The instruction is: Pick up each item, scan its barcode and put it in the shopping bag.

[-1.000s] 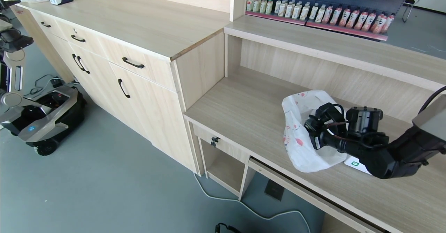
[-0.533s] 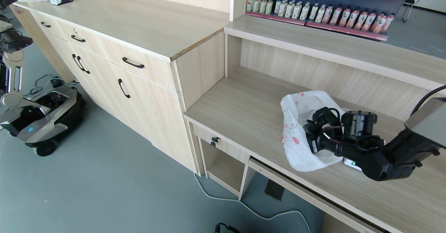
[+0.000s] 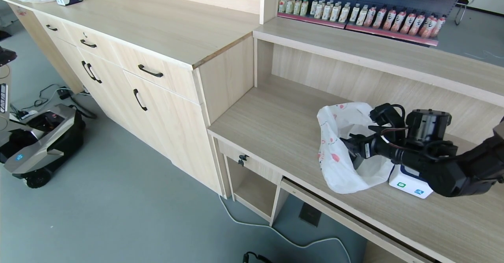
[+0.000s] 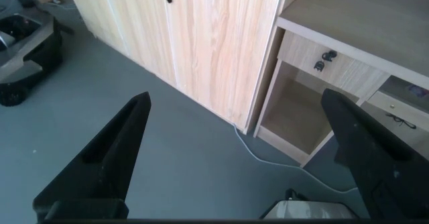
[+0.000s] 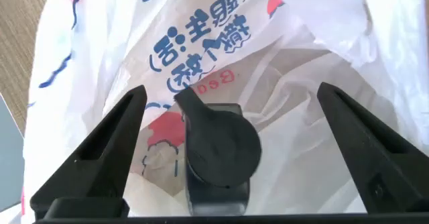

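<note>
Head view: right gripper (image 3: 352, 150) is at the mouth of the bag (image 3: 334, 164) on the counter (image 3: 275, 125), fingers dipping just past the rim

Right wrist view: right gripper (image 5: 231, 90) is spread wide and empty, and down inside the bag (image 5: 201, 36) lies a black item (image 5: 218, 153), between the two fingers but touching neither

Item: in the bag, resting on the plastic at the bottom, so by my read it's delivered

Left wrist view: left gripper (image 4: 234, 96) is also spread wide with nothing in it, hanging over bare floor well away from the counter

Change: a second ago the right wrist sat low and close over the bag, covering most of the white box (image 3: 409, 180) just beside it; now the wrist has come up a little, and the box front is in plain sight

Bag: it hasn't shifted on the counter through all that, mouth still gaping toward the arm

Meaning: this looks like the tail of a drop, with the release made and the arm starting to clear out

Next: I'd call for the fingers to come straight back out of the opening before any sideways swing

Risk: the plastic is thin and floppy, so a fingertip snagging the rim could drag the bag or tip it toward the counter edge

Progress: one item bagged as far as I can judge; what else is in there is hidden by the folds
</note>
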Controlling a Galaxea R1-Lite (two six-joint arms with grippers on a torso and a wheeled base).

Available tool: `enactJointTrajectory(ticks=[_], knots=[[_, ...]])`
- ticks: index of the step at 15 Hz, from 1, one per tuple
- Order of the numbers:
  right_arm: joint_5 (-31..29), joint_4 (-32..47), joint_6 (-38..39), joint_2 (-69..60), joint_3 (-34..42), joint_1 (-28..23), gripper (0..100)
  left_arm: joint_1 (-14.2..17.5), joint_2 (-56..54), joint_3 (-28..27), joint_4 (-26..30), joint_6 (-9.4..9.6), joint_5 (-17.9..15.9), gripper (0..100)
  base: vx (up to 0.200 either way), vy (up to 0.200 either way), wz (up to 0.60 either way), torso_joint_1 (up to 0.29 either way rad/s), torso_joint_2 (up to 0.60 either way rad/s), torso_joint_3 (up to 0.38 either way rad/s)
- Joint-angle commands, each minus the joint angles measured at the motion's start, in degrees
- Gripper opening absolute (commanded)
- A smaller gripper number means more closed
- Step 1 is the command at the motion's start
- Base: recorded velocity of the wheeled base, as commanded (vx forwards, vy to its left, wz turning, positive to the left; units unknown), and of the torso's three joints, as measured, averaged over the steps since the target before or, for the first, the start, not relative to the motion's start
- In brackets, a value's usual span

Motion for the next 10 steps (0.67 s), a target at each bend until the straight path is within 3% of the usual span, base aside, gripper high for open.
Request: enactJointTrajectory(ticks=[1,5,10], knots=[[-0.03,4.27,-0.54,-14.4,6.21,-4.87,100,0.01,-0.02,0.01,-0.04,-0.02,0.04,100,0.0,0.0,0.0,0.0,0.0,0.0],[-0.82,15.96,-4.58,-30.66,9.29,-14.8,100,0.01,-0.02,0.01,-0.04,-0.02,0.04,100,0.0,0.0,0.0,0.0,0.0,0.0],[-4.43,32.04,-7.13,-44.46,12.8,-29.39,100,0.01,-0.02,0.01,-0.04,-0.02,0.04,100,0.0,0.0,-0.6,0.002,0.0,0.003]])
